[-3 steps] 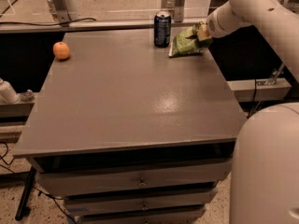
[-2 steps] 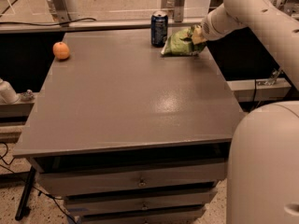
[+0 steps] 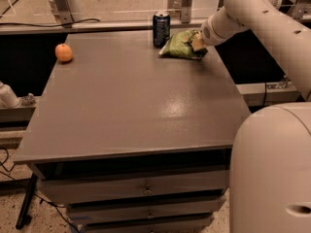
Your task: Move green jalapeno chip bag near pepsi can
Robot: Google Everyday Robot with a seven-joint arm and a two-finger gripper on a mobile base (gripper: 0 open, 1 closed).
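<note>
An orange (image 3: pixel 63 52) sits near the far left edge of the grey table (image 3: pixel 136 110) (drawers (image 3: pixel 141 189) beneath its top).

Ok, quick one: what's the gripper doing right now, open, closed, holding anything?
The gripper: opening at the right end of the green chip bag, just right of the soda can.

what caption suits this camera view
The gripper releases the green jalapeno chip bag beside the pepsi can, far across the table

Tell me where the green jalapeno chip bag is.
In the camera view the green jalapeno chip bag is near the far right corner of the table, just right of the pepsi can, with the gripper at its right end.
</note>
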